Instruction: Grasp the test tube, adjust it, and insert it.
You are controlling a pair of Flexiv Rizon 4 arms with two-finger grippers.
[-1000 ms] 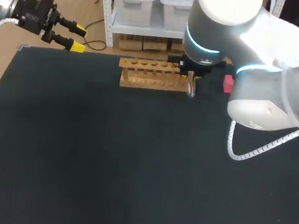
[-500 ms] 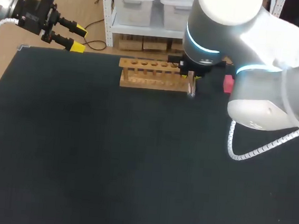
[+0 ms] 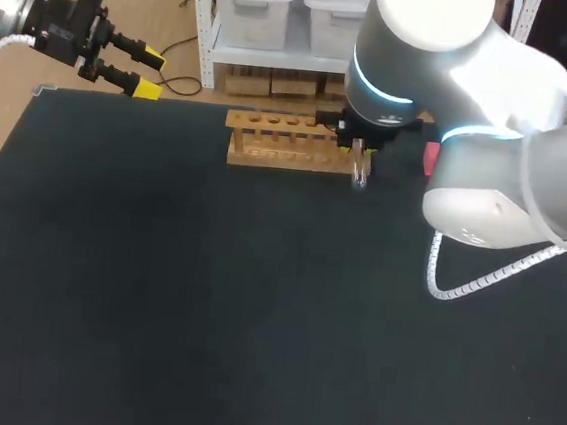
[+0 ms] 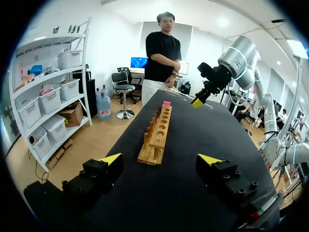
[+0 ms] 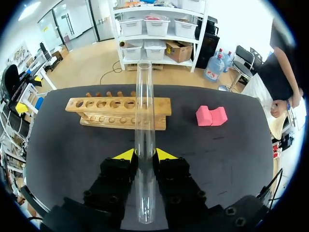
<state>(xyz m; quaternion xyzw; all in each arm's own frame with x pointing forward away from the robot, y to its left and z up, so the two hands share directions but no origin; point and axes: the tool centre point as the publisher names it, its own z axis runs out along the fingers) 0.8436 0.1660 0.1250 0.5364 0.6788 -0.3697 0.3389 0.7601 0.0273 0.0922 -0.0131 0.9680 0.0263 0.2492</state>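
Looking down from the head view, you see the right gripper (image 3: 359,156) at the end of the wooden test tube rack (image 3: 280,142) nearest the pink block (image 3: 431,158). The glass test tube (image 3: 360,172) hangs from its yellow tips, tilted well over and just beside the rack's end, likely so it can be lined up over a hole. The arm hides only part of the fingers here. The left gripper (image 3: 136,70) hangs over the far corner of the black table (image 3: 203,315), well apart from the rack and, by the look of it, parked clear of the working arm.

From the left wrist view, your left gripper (image 4: 161,162) has its fingers wide apart with nothing between them. The rack (image 4: 157,135) lies lengthwise ahead, and the right gripper (image 4: 198,101) hovers past its far end. The tube is too faint to pick out here.

From the right wrist view, the right gripper (image 5: 145,154) is clamped on the test tube (image 5: 144,111) from both sides. A long stretch of glass runs out ahead of the tips toward the rack (image 5: 118,111) — the rest passes back between the fingers. The rack lies crosswise ahead with its holes facing up, and the pink block (image 5: 211,115) is off its end. You can take the grasp as made. The tube sits in none of the holes, so aligning and inserting remain.
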